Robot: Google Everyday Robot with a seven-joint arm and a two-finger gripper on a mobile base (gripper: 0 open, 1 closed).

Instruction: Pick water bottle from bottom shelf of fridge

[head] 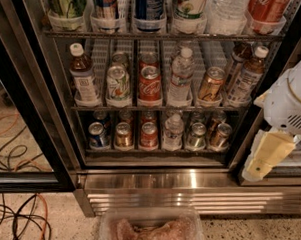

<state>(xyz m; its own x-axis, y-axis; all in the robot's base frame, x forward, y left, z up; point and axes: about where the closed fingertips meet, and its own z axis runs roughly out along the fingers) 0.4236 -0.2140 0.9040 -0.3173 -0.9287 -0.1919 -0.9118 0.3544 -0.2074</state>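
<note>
The fridge point(153, 182) stands open in front of me, with a ribbed steel base panel. On its bottom shelf point(154, 151) a small clear water bottle point(173, 131) with a white cap stands in the fourth lane from the left, between a red can point(149, 135) and a silver can point(196, 136). My gripper point(258, 164), white with a pale yellow tip, hangs at the right edge of the camera view. It is outside the fridge, in front of the right door frame, level with the bottom shelf and well to the right of the bottle.
The middle shelf holds a taller clear bottle point(182, 76), brown tea bottles point(83, 76) and cans. The black door frame point(35, 112) runs down the left. Cables point(16, 216) lie on the floor at the left. A clear plastic tub point(150, 232) sits low in front.
</note>
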